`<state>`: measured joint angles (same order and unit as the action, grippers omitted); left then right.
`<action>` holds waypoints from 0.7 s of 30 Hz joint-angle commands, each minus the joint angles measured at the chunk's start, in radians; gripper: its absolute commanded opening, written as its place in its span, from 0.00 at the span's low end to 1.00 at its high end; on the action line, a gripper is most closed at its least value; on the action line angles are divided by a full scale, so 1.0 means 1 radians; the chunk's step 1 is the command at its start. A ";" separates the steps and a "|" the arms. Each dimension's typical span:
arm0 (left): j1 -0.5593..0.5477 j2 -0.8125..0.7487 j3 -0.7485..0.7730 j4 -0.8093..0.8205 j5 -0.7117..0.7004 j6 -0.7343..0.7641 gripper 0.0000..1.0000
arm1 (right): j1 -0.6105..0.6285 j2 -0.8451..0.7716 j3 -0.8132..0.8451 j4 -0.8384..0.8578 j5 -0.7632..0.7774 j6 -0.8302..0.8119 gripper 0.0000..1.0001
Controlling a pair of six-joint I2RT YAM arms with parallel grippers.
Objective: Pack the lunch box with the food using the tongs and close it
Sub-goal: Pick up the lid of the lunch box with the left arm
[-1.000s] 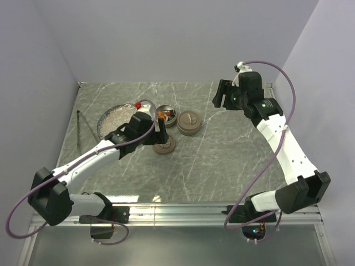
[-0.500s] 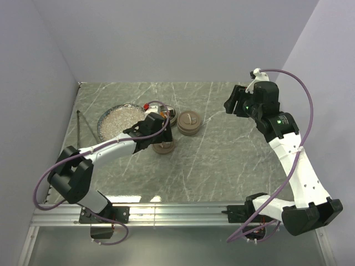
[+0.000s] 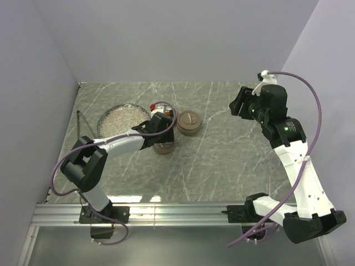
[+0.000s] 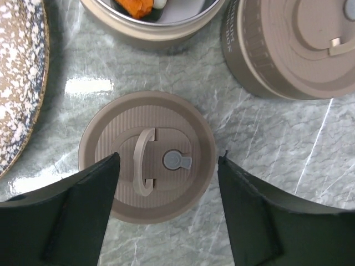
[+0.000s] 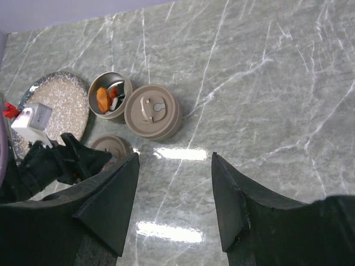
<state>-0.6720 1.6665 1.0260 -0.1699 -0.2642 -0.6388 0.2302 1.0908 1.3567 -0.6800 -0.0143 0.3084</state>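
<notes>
Lunch box step: it looks like picking up the loose lid [image 4: 147,180] to shut the open tin [image 4: 155,16].
Left gripper [image 4: 166,166]: spread wide, one finger on each side of the loose lid, holding nothing. I cannot tell if it touches the rim.
Right gripper [image 5: 175,205]: spread wide, holding nothing, high up and far to the right of the open tin.
Doing it well: keep the lid in the middle, go low, squeeze its handle evenly, lift it flat, then set it straight on the open tin.
Lid look: round, tan-brown, ridged, handle standing up, lying just beside the open tin on the robot's side.
Food [image 4: 136,5]: orange and white bits inside the open tin.
Closed tin [image 4: 294,44]: just right of the open tin.
Plate [image 4: 16,83]: speckled, just left of the open tin.
Tongs [image 3: 79,130]: thin, grey, lying far left of the open tin.
</notes>
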 commanded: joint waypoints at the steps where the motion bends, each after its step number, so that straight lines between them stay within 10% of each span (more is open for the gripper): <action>1: -0.005 0.010 0.031 0.000 -0.015 -0.007 0.75 | -0.012 -0.022 -0.016 0.002 0.013 0.000 0.62; 13: -0.005 0.071 0.028 -0.007 0.000 -0.006 0.59 | -0.022 -0.026 -0.024 0.000 0.001 -0.002 0.61; 19: -0.003 0.076 0.040 -0.028 -0.032 0.011 0.03 | -0.026 -0.031 -0.034 0.003 -0.004 -0.002 0.61; 21: -0.003 0.067 0.048 -0.039 -0.053 0.027 0.00 | -0.025 -0.031 -0.037 0.010 -0.007 -0.002 0.61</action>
<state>-0.6720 1.7370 1.0325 -0.1974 -0.2802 -0.6350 0.2131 1.0832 1.3296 -0.6827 -0.0170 0.3096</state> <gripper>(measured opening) 0.037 0.610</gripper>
